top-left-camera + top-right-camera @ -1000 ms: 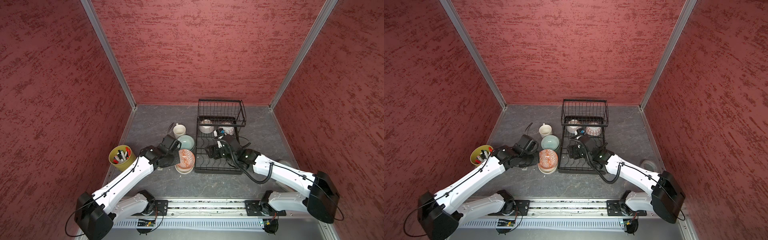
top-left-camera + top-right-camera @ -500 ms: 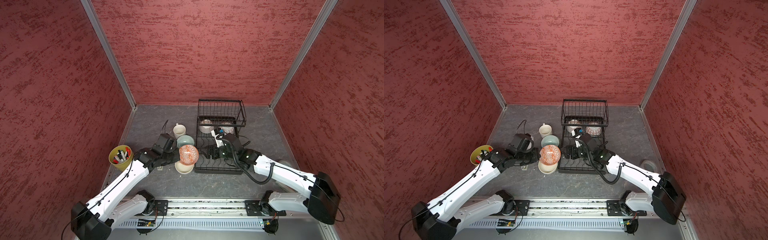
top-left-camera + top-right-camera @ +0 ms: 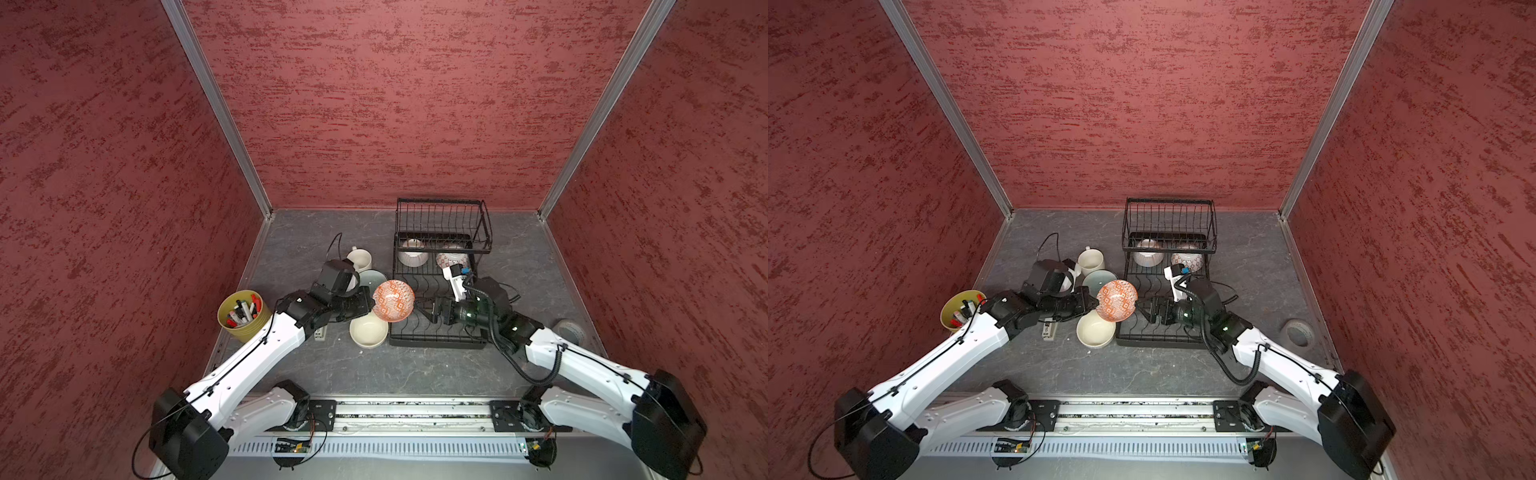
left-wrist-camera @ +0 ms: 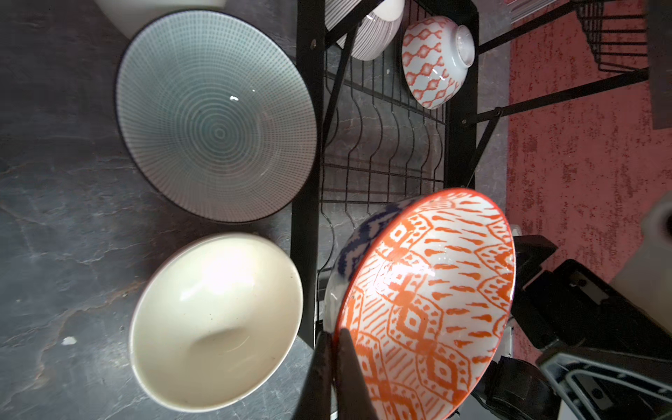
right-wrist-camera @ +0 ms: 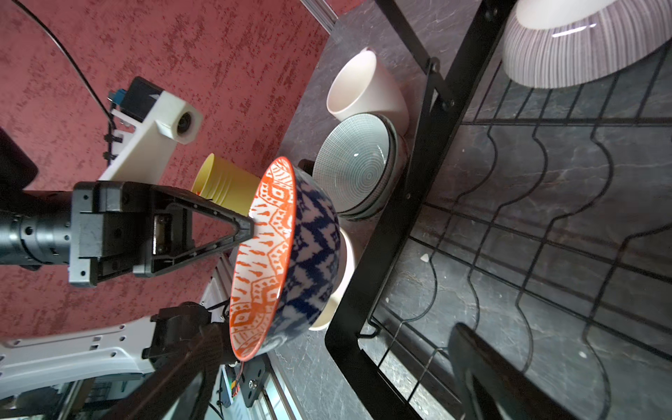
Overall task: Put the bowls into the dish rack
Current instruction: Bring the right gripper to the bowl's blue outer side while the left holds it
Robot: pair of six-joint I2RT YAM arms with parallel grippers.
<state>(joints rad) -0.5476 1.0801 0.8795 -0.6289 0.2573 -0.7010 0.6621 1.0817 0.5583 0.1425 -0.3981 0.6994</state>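
Note:
My left gripper [image 3: 371, 305] [image 4: 334, 338] is shut on the rim of a bowl [image 3: 393, 300] [image 5: 283, 254], orange-patterned inside and navy zigzag outside. The bowl is tipped on edge in the air at the left side of the black dish rack [image 3: 436, 343]. My right gripper [image 3: 422, 309] [image 5: 338, 334] stands open over the rack's lower tier, facing the bowl, not touching it. A striped bowl [image 3: 412, 257] and an orange-diamond bowl [image 3: 451, 260] sit in the rack under the upper basket. A pale green bowl [image 4: 214, 116] and a cream bowl [image 4: 214, 320] rest on the floor beside the rack.
A cream mug [image 3: 360, 259] stands behind the green bowl. A yellow-green pot of markers [image 3: 243, 313] is at the left wall. A tape roll [image 3: 569, 330] lies at the right wall. A small white object [image 3: 1049, 330] lies under my left arm.
My left gripper has lifted the orange bowl off the cream bowl, tipped it on edge and carried it right toward the rack. My right gripper moved a little to the right.

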